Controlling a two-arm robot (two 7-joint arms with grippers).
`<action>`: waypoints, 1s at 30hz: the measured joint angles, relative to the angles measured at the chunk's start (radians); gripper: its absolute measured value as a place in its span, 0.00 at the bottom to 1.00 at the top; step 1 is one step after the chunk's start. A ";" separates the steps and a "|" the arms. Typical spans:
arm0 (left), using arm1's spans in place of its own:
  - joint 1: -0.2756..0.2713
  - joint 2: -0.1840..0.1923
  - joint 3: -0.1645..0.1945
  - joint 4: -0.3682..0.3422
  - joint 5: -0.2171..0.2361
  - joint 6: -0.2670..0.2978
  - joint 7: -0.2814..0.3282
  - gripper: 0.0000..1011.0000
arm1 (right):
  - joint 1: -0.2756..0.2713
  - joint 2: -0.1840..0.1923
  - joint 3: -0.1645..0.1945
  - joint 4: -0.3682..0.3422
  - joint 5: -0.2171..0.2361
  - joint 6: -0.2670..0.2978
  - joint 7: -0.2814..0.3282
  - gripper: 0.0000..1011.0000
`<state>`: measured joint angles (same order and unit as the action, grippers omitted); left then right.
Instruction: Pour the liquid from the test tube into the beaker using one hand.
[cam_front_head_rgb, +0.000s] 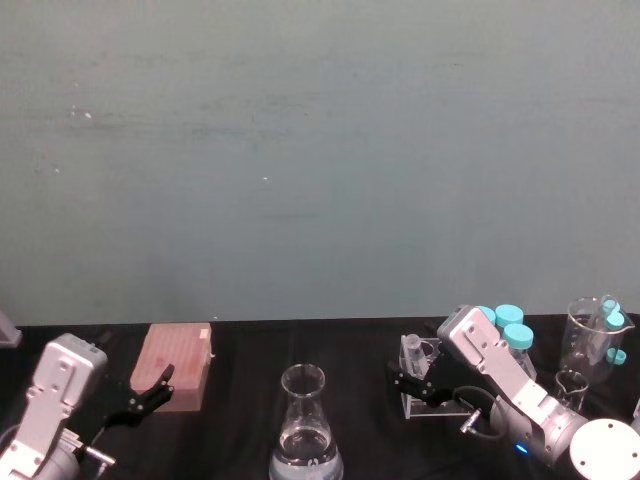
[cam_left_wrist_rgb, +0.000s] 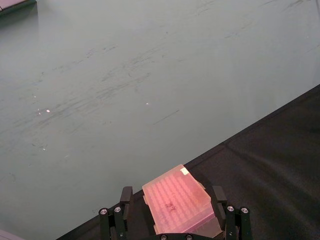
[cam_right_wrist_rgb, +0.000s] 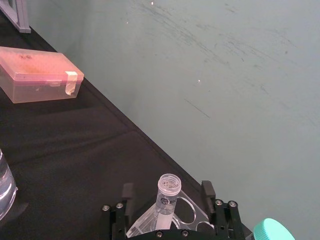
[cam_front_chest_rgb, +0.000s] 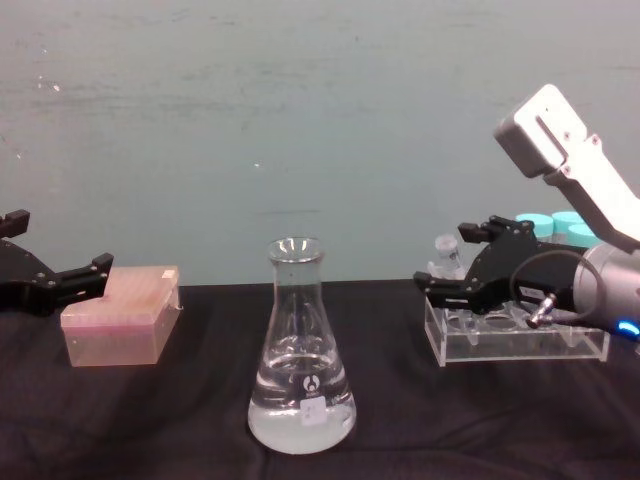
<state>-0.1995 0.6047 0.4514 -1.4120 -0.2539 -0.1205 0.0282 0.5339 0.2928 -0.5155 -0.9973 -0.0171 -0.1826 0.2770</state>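
Left tool (cam_front_head_rgb: 155, 388) hangs released by the pink translucent plastic box (cam_front_head_rgb: 175, 365). Mid-worktop (cam_front_chest_rgb: 150, 420) stands the clear glass conical beaker (cam_front_chest_rgb: 300, 360). Further right, the right tool (cam_front_chest_rgb: 447, 257) gapes unclenched around the slim clear plastic test tube (cam_right_wrist_rgb: 167, 192), which sits in a clear acrylic rack (cam_front_chest_rgb: 520, 345); an off-centre pinch could tilt the tube, drag the rack or spill its contents.

Test tube (cam_right_wrist_rgb: 168, 186) in rack (cam_front_chest_rgb: 520, 345), between right end effector's (cam_right_wrist_rgb: 167, 191) fingers, beaker (cam_front_chest_rgb: 301, 370) to its left, tip box (cam_front_chest_rgb: 120, 315) just ahead of left end effector (cam_left_wrist_rgb: 172, 194)

Teal-green wall (cam_front_head_rgb: 320, 150) behind desk: matte, scuffed, faint streaks, few white specks. Desk (cam_front_chest_rgb: 180, 420) covered by black cloth, slightly creased. Light soft, even. Grey object (cam_front_head_rgb: 6, 328) at far left edge.
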 joint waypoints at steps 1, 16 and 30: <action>0.000 0.000 0.000 0.000 0.000 0.000 0.000 0.99 | 0.000 0.000 0.000 0.000 0.000 0.000 0.000 0.83; 0.000 0.000 0.000 0.000 0.000 0.000 0.000 0.99 | 0.001 0.001 -0.002 -0.001 -0.001 0.001 0.000 0.36; 0.000 0.000 0.000 0.000 0.000 0.000 0.000 0.99 | 0.001 0.001 -0.002 -0.001 -0.001 0.002 0.000 0.22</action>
<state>-0.1995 0.6047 0.4514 -1.4120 -0.2538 -0.1205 0.0283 0.5345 0.2941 -0.5176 -0.9987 -0.0180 -0.1810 0.2768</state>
